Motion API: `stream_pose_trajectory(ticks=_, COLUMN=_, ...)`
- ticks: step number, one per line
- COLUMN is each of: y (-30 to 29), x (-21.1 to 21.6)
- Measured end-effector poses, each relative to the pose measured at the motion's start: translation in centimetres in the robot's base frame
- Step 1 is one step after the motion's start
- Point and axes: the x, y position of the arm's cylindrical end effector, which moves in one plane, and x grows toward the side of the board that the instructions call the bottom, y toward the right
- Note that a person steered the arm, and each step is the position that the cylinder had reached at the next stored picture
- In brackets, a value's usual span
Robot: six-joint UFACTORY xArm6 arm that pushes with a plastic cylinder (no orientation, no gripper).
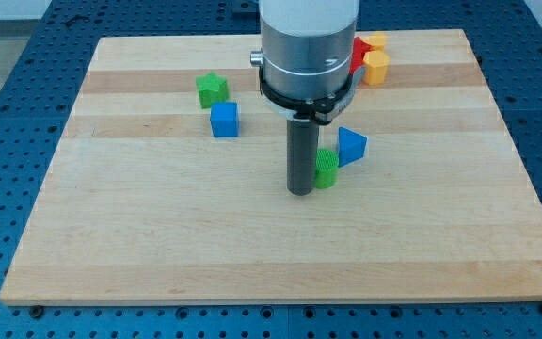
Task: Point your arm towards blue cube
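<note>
The blue cube [224, 120] sits on the wooden board [158, 235] left of centre, just below and right of a green star-shaped block [212, 89]. My tip [300, 191] is at the board's middle, to the right of and below the blue cube, well apart from it. A small green block [326, 169] touches the rod's right side, partly hidden by it. A blue triangular block [351, 146] lies just right of that.
A red block [360, 52] and two yellow blocks [375, 64] stand near the top edge, partly hidden by the arm's grey body [307, 47]. A blue perforated table [7, 94] surrounds the board.
</note>
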Motion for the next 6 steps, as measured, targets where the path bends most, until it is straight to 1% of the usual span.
stream_pose_trajectory(ticks=3, y=1.7, x=-2.7)
stream_pose_trajectory(ticks=4, y=-1.5, x=-2.6)
stream_pose_trajectory(ticks=5, y=-7.9, x=-2.8)
stream_pose_trajectory(ticks=6, y=-12.8, x=-5.3)
